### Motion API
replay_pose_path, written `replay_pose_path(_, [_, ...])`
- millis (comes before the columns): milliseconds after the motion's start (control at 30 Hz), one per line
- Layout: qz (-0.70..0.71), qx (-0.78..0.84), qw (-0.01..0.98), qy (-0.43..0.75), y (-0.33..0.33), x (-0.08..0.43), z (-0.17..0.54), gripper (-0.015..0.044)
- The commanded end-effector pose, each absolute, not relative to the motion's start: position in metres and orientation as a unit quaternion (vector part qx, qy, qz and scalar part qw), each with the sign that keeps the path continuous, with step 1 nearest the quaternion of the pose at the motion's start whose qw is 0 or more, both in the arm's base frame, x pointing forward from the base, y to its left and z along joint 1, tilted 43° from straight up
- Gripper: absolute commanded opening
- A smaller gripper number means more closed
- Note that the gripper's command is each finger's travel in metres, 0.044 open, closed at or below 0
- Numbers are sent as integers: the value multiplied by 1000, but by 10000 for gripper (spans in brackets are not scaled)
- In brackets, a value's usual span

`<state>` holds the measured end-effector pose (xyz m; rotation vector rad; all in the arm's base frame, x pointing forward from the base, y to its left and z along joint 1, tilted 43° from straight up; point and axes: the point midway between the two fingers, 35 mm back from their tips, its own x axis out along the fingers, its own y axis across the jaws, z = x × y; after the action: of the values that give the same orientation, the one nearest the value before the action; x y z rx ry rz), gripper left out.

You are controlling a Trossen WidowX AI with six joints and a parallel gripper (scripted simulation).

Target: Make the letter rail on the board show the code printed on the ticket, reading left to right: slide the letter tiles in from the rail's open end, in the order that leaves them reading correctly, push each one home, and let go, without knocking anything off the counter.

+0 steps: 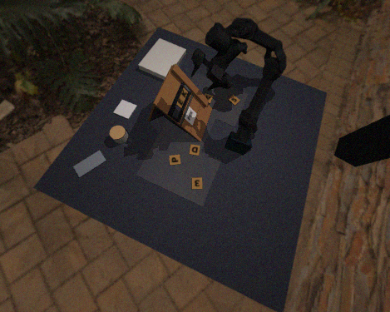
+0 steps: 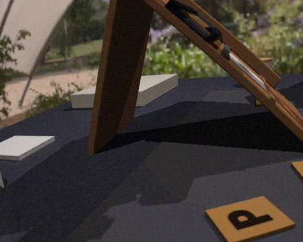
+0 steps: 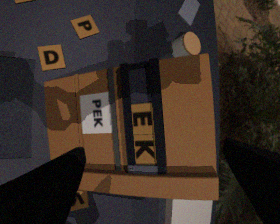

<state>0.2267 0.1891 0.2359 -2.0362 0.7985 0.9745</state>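
Note:
The ticket (image 1: 190, 115) (image 2: 248, 71) (image 3: 96, 113) on the sloping wooden board (image 1: 163, 93) (image 3: 187, 120) reads PEK. In the rail, the E tile (image 3: 142, 118) and K tile (image 3: 144, 149) sit side by side, K nearer the wooden end stop, with a short dark strip between K and the stop. The rail toward its other end is empty. The P tile (image 1: 175, 160) (image 2: 249, 219) (image 3: 85, 26) lies flat on the table, near the D tile (image 1: 195, 150) (image 3: 51, 57). My gripper (image 1: 202, 81) (image 3: 155, 150) is wide open and empty, above the board's stop side.
A tile (image 1: 197, 183) looks like a turned E. Another tile (image 1: 234, 100) lies near the arm, and one is partly hidden behind the board. A white box (image 1: 163, 57) (image 2: 157, 87), white square (image 1: 125, 109) (image 2: 23, 145), tan-topped jar (image 1: 118, 134) (image 3: 187, 45) and grey-blue slab (image 1: 90, 163) stand around.

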Motion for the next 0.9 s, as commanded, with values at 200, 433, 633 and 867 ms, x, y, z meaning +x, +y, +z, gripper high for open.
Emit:
replay_pose_path(200, [395,-805,336,288,189,222,239,440])
replay_pose_path(433, [395,-805,336,288,189,222,239,440])
replay_pose_path(633, [350,-752,413,376,218,247,185,340])
replay_pose_path(867, [264,-668,492,492,248,270,84,340])
